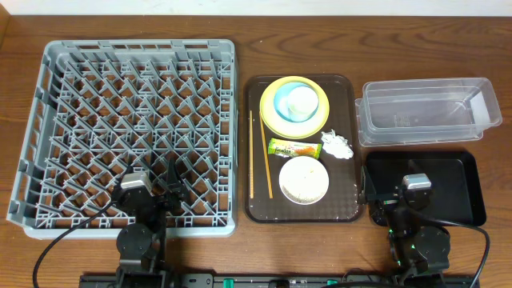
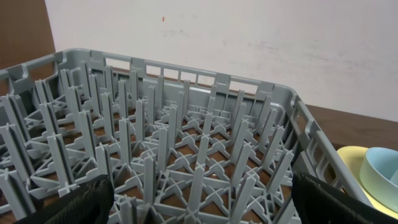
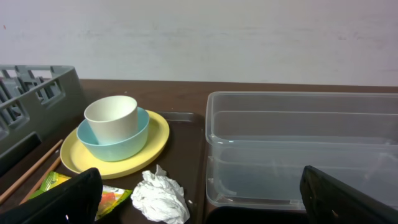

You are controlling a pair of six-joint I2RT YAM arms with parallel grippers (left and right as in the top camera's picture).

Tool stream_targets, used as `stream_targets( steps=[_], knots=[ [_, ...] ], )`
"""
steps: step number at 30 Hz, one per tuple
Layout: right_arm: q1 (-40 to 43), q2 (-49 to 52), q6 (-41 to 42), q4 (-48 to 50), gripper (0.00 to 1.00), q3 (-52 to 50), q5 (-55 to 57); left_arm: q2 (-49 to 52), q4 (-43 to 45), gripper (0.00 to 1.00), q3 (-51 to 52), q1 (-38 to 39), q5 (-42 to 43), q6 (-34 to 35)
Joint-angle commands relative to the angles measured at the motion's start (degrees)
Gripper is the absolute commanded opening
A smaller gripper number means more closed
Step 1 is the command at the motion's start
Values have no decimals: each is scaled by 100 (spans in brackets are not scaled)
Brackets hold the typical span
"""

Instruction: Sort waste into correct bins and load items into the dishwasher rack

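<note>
Pincers both released as we look in: left pincer (image 2: 202, 202) hangs over the near edge of the grey dishwasher rack (image 1: 136, 45), jaws spread wide with only pegs between them. Right pincer (image 3: 202, 200) is just as wide and holds nothing, sitting over the near left corner of the black tray (image 1: 458, 174). Behind that tray stands the clear plastic tub (image 1: 424, 82). Between rack and bins, the brown serving tray (image 1: 342, 190) carries everything: at its far end the yellow plate (image 1: 270, 117) with the light blue bowl (image 1: 282, 103) on it and the white cup (image 1: 302, 100) inside the bowl. Chopsticks (image 1: 251, 156) lie along its left side. At the middle lies the green-and-yellow snack wrapper (image 1: 293, 149), its lettering too small to read, with the crumpled tissue (image 1: 337, 145) just to its right. Nearest, the white bowl (image 1: 304, 160) with rice (image 1: 304, 182) in it. All on the wooden table (image 1: 320, 48)
</note>
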State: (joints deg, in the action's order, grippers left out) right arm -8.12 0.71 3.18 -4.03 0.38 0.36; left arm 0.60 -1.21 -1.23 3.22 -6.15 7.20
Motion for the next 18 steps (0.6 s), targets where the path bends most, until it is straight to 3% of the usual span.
stream_targets(
  steps=[1,18],
  knots=[
    [-20,-42,-48,-24,99,-7,-22,-22,-238,93,101,24,-50,-98],
    [-20,-44,-48,-24,99,-7,-24,-22,-238,93,101,24,-52,-98]
  ],
)
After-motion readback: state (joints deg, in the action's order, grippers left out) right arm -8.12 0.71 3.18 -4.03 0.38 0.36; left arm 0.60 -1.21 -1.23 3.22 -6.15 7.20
